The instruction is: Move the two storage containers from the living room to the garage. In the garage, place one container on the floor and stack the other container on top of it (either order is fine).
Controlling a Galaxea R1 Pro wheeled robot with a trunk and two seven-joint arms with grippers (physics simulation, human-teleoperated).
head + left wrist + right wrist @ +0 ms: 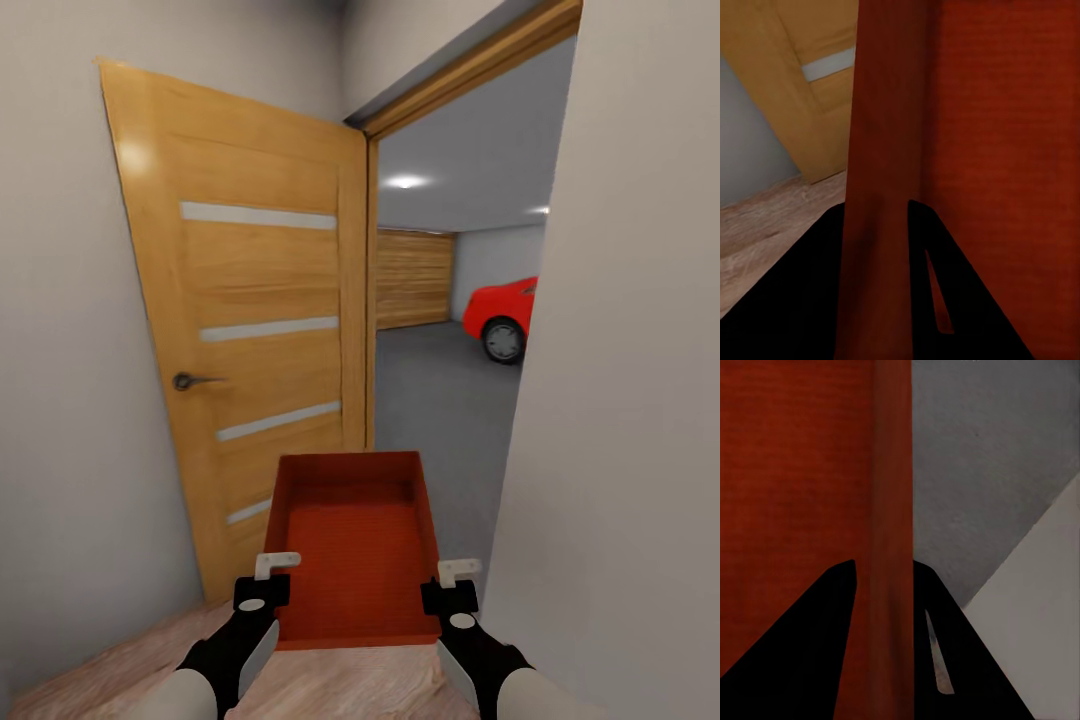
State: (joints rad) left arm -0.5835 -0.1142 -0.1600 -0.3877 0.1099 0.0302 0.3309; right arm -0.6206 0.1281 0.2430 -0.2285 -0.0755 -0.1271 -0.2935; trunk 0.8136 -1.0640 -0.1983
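Carry step, at the threshold. You hold one storage container (358, 545) out in front of the trunk, level, open side up, nothing visible inside it. The left pincer (270, 578) is clenched on its left wall; the left wrist view shows that wall running between the two dark fingers (802, 292). The right pincer (455, 585) is clenched on the right wall in the same way, one finger (791, 622) inside the bin and one outside.

You stand on light wood planks (330, 690) just short of the doorway. The wooden door (250, 330) is swung open to your left. Beyond the frame lie the garage's dark grey floor (430, 400), a wood-slatted garage door (412, 278) at the back and part of a red car (503, 312) on the right. The second container is not to be located from here.

Judgement: transport of this container is nearly done; placing and stacking are not yet begun.

Next move: drive straight through the opening. The white wall (620, 400) on your right comes close to the right pincer, so keep the bin centred and level and the grip even on both sides. Then pick a bare patch of concrete well apart from the car to set it down.
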